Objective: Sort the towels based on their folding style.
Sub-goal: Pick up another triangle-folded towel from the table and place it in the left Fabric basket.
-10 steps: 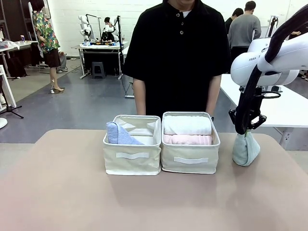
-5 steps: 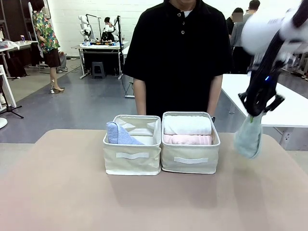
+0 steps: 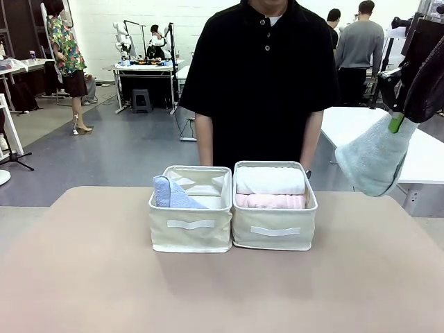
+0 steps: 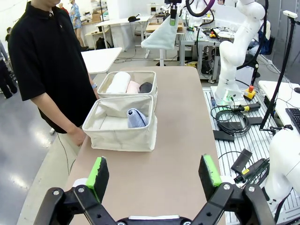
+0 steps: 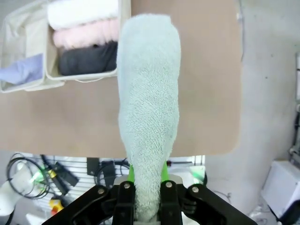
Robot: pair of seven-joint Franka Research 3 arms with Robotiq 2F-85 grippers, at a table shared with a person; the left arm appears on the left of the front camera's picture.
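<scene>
- Right gripper (image 5: 146, 187): green-padded fingers pinch the narrow end of a pale teal cone-folded terry towel (image 5: 149, 93). The towel extends forward from the fingertips, raised clear of the beige table (image 5: 206, 70).
- Left gripper (image 4: 154, 171): fingers spread wide above the table.
- Ahead of the left fingers: a cream fabric bin (image 4: 123, 138) holds a lavender-blue folded towel (image 4: 137, 118).
- Directly beyond it: a second cream bin (image 4: 143, 77) holds the white rolled towel (image 4: 119, 82), pink rolled towel (image 4: 133, 86) and dark grey rolled towel (image 4: 146, 87).
</scene>
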